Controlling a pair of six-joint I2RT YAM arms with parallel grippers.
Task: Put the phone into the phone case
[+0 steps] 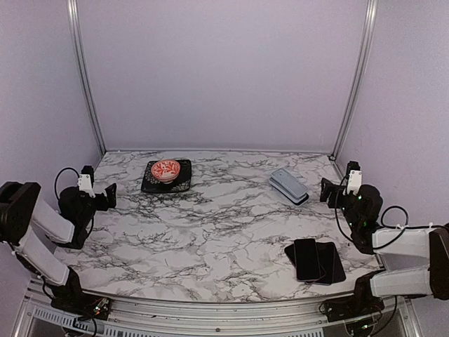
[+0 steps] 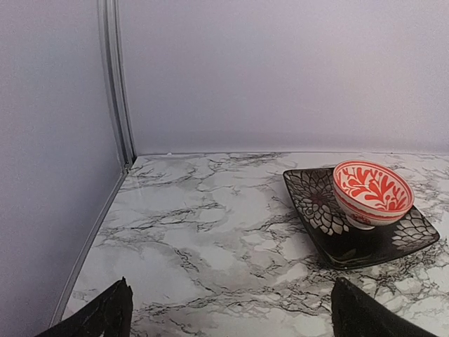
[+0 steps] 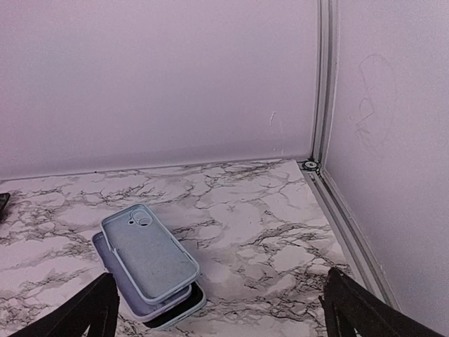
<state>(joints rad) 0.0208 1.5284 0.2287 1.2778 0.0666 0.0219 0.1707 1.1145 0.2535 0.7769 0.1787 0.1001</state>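
Observation:
Three black phones (image 1: pixel 313 260) lie overlapping, screens up, at the front right of the marble table (image 1: pixel 224 225). A stack of pale blue and lavender phone cases (image 1: pixel 289 186) lies at the back right; it also shows in the right wrist view (image 3: pixel 149 265), open side up. My right gripper (image 1: pixel 328 191) is open and empty, just right of the cases, its fingertips (image 3: pixel 354 309) wide apart. My left gripper (image 1: pixel 109 196) is open and empty at the far left; its fingertips (image 2: pixel 105 316) stand wide apart above bare marble.
A red-and-white patterned bowl (image 1: pixel 165 170) sits on a black square plate (image 1: pixel 151 184) at the back left; both show in the left wrist view, the bowl (image 2: pixel 372 191) on the plate (image 2: pixel 319 210). Lavender walls with metal corner posts (image 1: pixel 83 74) close in the table.

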